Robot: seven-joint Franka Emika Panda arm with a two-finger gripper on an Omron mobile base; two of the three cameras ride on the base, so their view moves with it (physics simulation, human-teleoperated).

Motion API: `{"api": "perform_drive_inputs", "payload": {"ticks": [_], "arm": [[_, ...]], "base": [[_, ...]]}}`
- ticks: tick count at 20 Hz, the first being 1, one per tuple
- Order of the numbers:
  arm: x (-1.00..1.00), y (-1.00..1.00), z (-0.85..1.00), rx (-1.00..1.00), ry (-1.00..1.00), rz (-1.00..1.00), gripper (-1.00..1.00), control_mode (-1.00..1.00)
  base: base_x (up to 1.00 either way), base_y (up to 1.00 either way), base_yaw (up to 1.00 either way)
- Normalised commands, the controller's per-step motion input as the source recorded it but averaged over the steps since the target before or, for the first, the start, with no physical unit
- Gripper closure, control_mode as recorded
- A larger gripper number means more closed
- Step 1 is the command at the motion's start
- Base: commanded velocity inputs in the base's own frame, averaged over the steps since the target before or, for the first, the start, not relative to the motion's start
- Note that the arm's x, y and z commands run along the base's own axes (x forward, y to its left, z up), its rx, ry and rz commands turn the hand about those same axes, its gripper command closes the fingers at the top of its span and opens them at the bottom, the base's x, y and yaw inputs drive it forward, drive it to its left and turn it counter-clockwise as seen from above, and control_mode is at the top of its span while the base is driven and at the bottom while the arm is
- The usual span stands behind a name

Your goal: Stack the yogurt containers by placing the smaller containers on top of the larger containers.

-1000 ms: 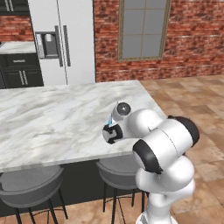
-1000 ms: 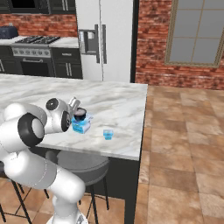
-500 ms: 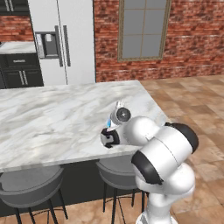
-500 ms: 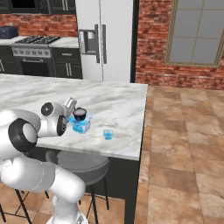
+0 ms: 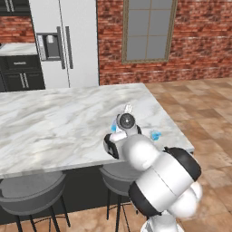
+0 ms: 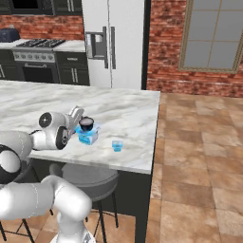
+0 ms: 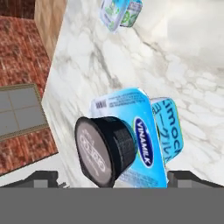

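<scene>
Since a second ago the arm has drawn back toward the base while the tubs have stayed put. You now have the dark round cup sitting on top of the larger light-blue tub, near the front edge of the marble counter. In the hand view the dark cup rests squarely on the tub's lid, touching nothing else. The tiny light-blue tub stands apart from that stack on the bare marble, closer to the counter's corner; the hand view shows it further off.

Your gripper is just beside the stack with its jaws spread wide and nothing between them.

Judging by its look, the tiny tub is the piece left to place. Expect it to be very light, thin-walled and a little slick, so it may skid or tip if one finger meets it first. I would take it across its two flat sides, low enough to clear the rim, and close gently; a hard squeeze could buckle it. The stack looks easy to topple too, the round cup on a smooth lid, so keep your approach clear of it.
</scene>
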Motion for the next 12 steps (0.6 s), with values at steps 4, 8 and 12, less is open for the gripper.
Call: {"api": "perform_drive_inputs", "payload": {"ticks": [4, 8, 12], "arm": [[-0.2, 0.02, 0.37, 0.0, 0.0, -0.17, -1.0, -1.0], [-0.23, 0.02, 0.39, 0.0, 0.01, -0.19, -1.0, -1.0], [-0.32, 0.0, 0.36, 0.0, 0.08, -0.19, -1.0, -1.0]], "base": [[0.0, 0.0, 0.0], [0.0, 0.0, 0.0], [0.0, 0.0, 0.0]]}}
